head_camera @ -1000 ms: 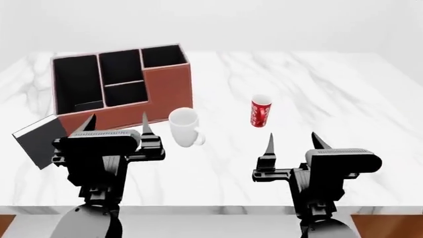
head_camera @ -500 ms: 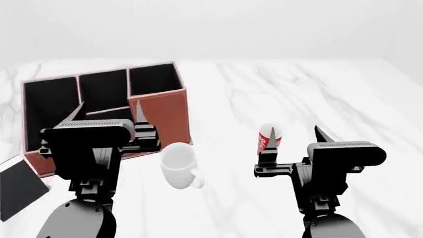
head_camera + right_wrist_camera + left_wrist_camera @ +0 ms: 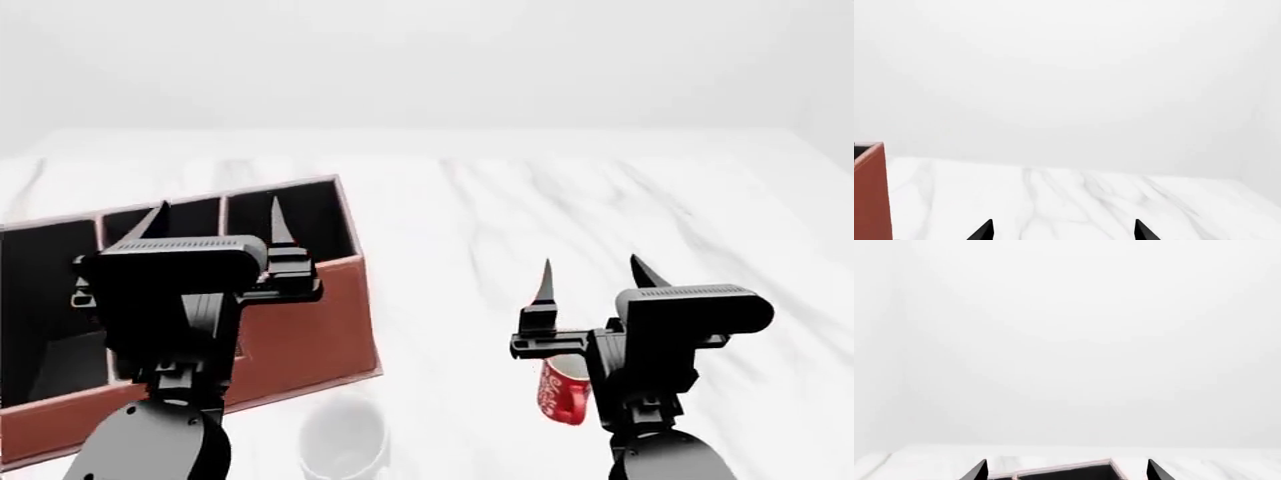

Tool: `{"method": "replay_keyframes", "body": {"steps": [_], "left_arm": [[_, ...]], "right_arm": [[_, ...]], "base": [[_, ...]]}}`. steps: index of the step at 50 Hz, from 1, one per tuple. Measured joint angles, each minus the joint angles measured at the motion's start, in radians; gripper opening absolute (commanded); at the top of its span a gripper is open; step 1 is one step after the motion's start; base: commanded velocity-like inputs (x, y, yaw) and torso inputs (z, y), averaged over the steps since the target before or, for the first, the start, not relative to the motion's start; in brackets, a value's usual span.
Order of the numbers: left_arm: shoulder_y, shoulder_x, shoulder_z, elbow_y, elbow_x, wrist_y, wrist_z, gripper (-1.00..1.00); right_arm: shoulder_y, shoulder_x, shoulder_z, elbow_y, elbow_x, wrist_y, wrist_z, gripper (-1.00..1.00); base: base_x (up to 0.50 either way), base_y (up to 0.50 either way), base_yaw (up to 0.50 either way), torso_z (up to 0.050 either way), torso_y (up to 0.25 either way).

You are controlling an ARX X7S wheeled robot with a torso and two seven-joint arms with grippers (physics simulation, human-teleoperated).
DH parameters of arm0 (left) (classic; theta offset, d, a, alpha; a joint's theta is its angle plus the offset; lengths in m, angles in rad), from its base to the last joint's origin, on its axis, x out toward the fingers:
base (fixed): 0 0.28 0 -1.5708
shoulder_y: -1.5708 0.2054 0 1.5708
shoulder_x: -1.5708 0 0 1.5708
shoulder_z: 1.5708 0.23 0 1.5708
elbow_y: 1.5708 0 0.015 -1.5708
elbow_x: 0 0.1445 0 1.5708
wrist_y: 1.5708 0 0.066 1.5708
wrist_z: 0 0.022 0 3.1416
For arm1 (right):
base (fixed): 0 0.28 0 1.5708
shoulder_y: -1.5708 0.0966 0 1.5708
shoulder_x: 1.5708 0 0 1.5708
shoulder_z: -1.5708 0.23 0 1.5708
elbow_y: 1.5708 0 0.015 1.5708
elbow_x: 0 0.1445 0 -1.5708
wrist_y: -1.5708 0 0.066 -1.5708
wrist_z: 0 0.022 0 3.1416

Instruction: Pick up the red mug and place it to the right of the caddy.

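Note:
The red mug [image 3: 562, 388] with its white pattern stands on the marble table, partly hidden behind my right arm, below and nearer than my right gripper [image 3: 594, 277]. That gripper is open and empty, its fingertips apart. The caddy [image 3: 300, 335], a reddish-brown box with black compartments, stands at the left; its corner shows in the right wrist view [image 3: 869, 192] and its rim in the left wrist view [image 3: 1061, 471]. My left gripper [image 3: 216, 220] is open and empty, held above the caddy's compartments.
A plain white mug [image 3: 344, 443] stands at the near edge of the head view, between the caddy and the red mug. The white marble table [image 3: 601, 200] stretches back and right to a pale wall.
The view has advanced over the table: the caddy, white mug and red mug have slid down and nearer. The red mug now sits below my right gripper. The small black book has left the view.

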Motion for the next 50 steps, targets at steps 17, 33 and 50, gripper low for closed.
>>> {"method": "replay_keyframes", "body": {"steps": [17,33,50], "left_arm": [[0.003,-0.010,0.003,-0.011,-0.010,0.013,-0.011,1.00],[0.005,-0.020,0.004,-0.010,-0.021,0.014,-0.020,1.00],[0.007,-0.028,0.010,-0.019,-0.029,0.024,-0.030,1.00]], "right_arm": [[-0.001,0.001,-0.001,0.013,0.000,-0.005,0.022,1.00],[-0.198,0.027,0.053,-0.152,-0.003,0.004,0.077,1.00],[-0.484,0.025,0.095,-0.176,0.024,-0.095,0.100,1.00]], "base": [[0.17,0.00,0.00,0.000,0.001],[0.00,0.00,0.00,0.000,0.000],[0.00,0.00,0.00,0.000,0.000]]}}
